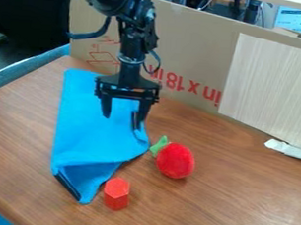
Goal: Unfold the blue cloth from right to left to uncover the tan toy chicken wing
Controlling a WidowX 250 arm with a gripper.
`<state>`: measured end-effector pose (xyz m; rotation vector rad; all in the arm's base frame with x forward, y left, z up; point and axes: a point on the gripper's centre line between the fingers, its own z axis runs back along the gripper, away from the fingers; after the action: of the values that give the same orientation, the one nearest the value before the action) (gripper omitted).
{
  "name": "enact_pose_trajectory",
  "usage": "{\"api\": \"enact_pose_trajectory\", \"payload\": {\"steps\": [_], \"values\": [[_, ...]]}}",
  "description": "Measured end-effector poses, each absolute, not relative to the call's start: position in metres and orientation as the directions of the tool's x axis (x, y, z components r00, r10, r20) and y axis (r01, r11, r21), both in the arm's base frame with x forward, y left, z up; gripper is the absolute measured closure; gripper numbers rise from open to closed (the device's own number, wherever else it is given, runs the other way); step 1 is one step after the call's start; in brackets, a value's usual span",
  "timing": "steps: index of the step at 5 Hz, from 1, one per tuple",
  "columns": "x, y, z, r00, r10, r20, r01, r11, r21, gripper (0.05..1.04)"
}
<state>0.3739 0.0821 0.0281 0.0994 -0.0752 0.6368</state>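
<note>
A cardboard panel point(199, 44) stands behind the brown wooden table point(238, 206).

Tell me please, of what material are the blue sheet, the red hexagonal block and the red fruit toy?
Blue sheet: probably matte fabric, as it folds over loosely. Red hexagonal block: smooth, with flat faces and straight edges; painted wood or plastic, I cannot tell which. Red fruit toy: likely plush, rounded and soft-looking.

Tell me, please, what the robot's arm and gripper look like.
The arm is black, with chunky rounded joints, a slimmer lower section and black cables looping out beside it. The gripper is black too, with a wide crossbar and two narrow fingers.
</note>
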Motion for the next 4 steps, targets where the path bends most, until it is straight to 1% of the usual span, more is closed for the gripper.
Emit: {"api": "enact_pose_trajectory", "payload": {"steps": [4], "values": [[0.3757,0.0718,0.0209,0.813,0.575,0.087,-0.581,0.812,0.064,0.083]]}}
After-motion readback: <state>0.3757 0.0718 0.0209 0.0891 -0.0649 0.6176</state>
